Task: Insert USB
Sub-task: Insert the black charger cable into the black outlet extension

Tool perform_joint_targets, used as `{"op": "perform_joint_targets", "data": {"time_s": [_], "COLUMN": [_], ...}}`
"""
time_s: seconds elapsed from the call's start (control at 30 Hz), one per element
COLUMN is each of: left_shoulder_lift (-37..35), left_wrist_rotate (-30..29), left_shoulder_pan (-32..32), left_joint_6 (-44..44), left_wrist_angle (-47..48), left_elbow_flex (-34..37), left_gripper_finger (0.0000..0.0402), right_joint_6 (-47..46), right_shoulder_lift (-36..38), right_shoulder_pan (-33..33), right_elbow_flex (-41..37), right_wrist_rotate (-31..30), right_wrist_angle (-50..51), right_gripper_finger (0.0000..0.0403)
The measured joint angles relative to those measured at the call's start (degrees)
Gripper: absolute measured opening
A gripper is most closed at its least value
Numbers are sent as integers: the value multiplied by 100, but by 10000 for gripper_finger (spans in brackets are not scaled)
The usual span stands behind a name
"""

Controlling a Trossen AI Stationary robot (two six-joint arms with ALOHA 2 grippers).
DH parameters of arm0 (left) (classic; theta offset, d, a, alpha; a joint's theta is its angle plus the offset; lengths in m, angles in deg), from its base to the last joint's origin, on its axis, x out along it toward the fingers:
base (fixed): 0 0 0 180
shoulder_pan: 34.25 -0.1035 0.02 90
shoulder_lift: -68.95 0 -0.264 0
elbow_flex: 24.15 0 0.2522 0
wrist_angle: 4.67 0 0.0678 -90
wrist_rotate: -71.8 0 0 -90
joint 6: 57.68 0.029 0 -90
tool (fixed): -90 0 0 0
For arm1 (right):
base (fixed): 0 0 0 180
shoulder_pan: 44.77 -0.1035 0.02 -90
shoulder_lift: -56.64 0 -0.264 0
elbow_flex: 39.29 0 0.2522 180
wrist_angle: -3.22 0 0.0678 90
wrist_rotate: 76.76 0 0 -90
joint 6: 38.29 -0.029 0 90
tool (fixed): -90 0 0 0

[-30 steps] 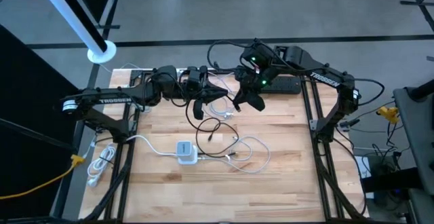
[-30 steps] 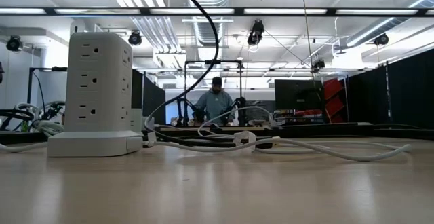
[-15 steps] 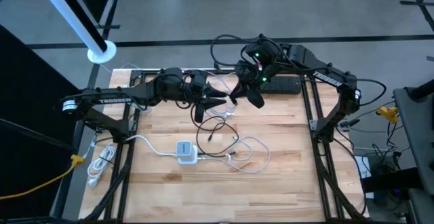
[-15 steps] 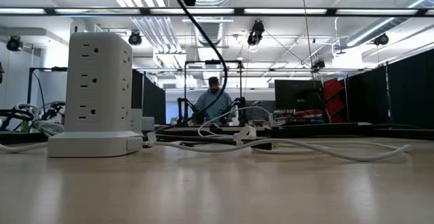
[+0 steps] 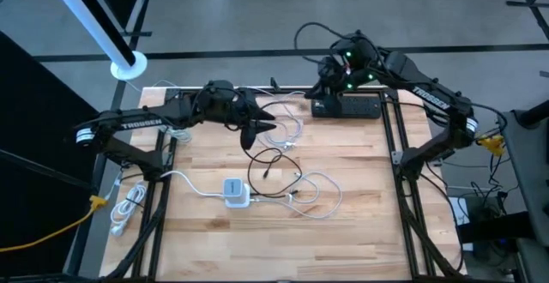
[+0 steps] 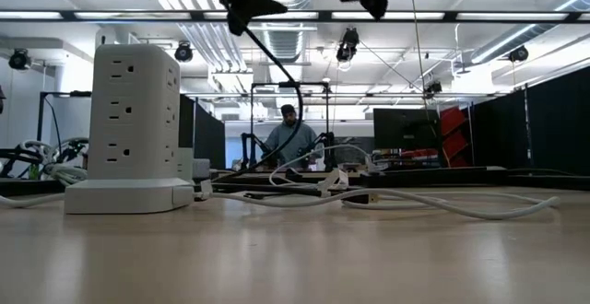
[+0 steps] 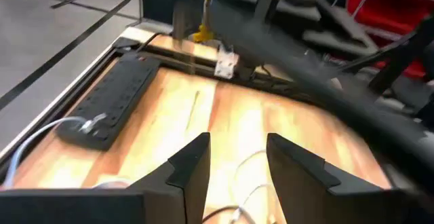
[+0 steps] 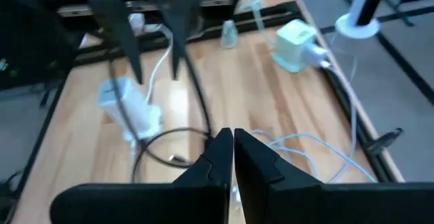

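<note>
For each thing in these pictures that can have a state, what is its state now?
left gripper: open, holding nothing, raised above the table.
right gripper: shut, empty, raised over the table's far side.
white power tower: upright, visible outlets empty.
black power strip: lying flat at the far edge.
white cables: loose on the table.

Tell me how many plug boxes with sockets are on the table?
2. A white socket tower stands near the wooden table's middle. A black power strip lies flat at the far edge, on the right arm's side. More may hide under the arms.

Overhead, tabletop-level, two wrist views; shared table (image 5: 343, 231).
</note>
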Motion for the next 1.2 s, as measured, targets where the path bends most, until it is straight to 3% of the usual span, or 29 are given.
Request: {"op": "perform_joint_targets", "data": {"time_s": [0.23, 0.47, 0.6, 0.9, 1.03, 1.2], "left_shoulder_lift": [53, 63, 63, 63, 50, 28], "left_wrist_rotate": [202, 1147, 1266, 1375, 1370, 1346], "left_shoulder_pan": [-603, -1028, -1021, -748, -505, -373], "left_joint_6": [392, 466, 446, 440, 437, 320], "left_wrist_angle": [402, 117, 278, 401, 397, 391], "left_elbow_flex": [11, 11, 11, 11, 11, 11], "left_gripper_finger": [107, 103, 103, 103, 102, 102], "right_joint_6": [-656, -462, -284, 112, 817, 1410], "right_shoulder_lift": [451, 130, -185, -1842, -2276, -2411], "right_shoulder_pan": [422, 308, 366, 535, 478, 366], "right_elbow_flex": [-2042, -2609, -2000, 319, 1035, 1486], "right_wrist_rotate": [157, 394, 647, 3273, 3327, 3215], "right_wrist_angle": [-2012, -3003, -3007, -1077, -103, 805], "right_gripper_finger": [1, 0, 14, 137, 171, 177]}}
